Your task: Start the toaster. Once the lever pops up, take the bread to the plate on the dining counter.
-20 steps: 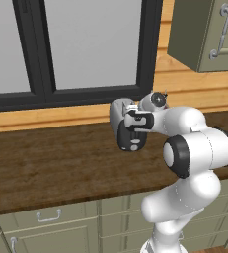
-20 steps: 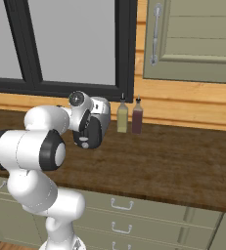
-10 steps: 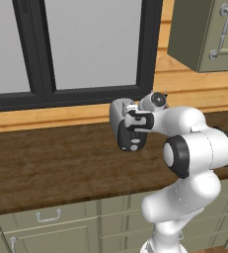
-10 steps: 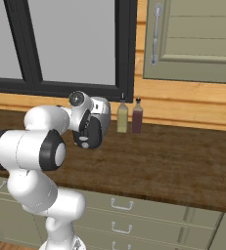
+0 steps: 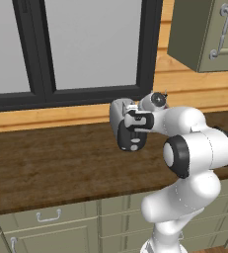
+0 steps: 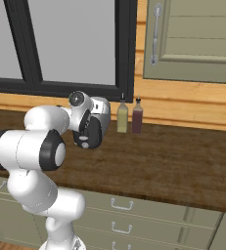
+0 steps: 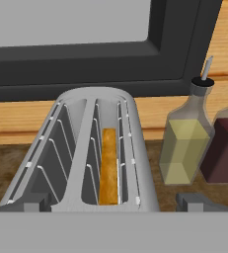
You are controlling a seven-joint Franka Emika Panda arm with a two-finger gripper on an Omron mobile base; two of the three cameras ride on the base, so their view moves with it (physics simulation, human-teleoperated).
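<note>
The toaster (image 7: 93, 148) is the landmark: a rounded, brushed silver-grey shell with two long slots lined with thin wire guides, standing on a dark wood-grain worktop (image 5: 51, 163) just in front of a pale wooden sill and a black-framed window (image 7: 86, 64). In the base views the arm's hand covers only part of it, leaving its grey side and dark front end in sight. The bread (image 7: 108, 165), a thin tan slice with a grainy, toasted-looking top edge, stands upright inside the toaster's right-hand slot as the hand view shows it; the other slot holds nothing.

Just beside the toaster, on the bread's side, stand two square-shouldered glass bottles close together: a yellow-green one (image 7: 184, 143) with a black cap and slim pour spout, and a dark red one (image 7: 224, 150) farther from the toaster. In the right base view both (image 6: 122, 116) (image 6: 137, 117) sit against the sill.

The gripper (image 7: 113, 201) is at the toaster's dark front end, its two dark fingertips set wide apart, one at each lower corner of the hand view, holding nothing. Below the worktop run grey-green drawer fronts (image 6: 134, 215) with curved metal handles.
</note>
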